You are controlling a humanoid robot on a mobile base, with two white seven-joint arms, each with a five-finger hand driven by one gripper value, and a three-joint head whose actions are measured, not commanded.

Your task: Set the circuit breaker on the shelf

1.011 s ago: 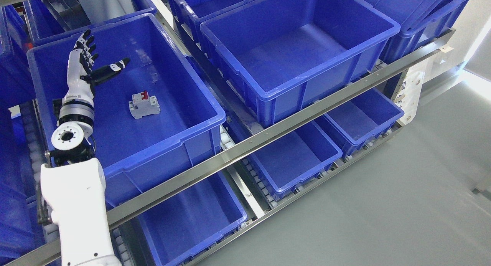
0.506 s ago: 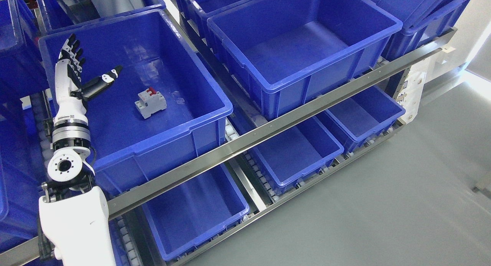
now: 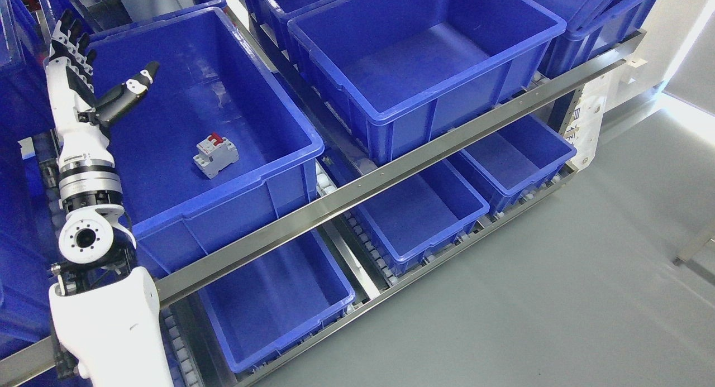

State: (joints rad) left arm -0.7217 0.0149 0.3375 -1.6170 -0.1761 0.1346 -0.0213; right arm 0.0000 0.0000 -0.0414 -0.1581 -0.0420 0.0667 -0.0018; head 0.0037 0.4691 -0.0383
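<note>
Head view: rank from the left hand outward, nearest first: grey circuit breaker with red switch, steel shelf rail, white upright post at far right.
From the open left hand:
1. Grey circuit breaker with red switch, in the blue bin, lower right of the hand.
2. Steel shelf rail, running diagonally mid-picture.
3. White upright post, far right.

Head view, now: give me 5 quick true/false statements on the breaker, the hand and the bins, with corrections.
1. The circuit breaker lies on the floor of the upper-left blue bin. True.
2. The left hand is clamped on the breaker. False: its fingers are spread, it holds nothing, and it is apart from the breaker, near the bin's left wall.
3. The breaker has a red toggle. True.
4. The upper-right bin holds a second breaker. False: nothing shows inside it.
5. The right hand reaches into a lower bin. False: no right arm is in view.
</note>
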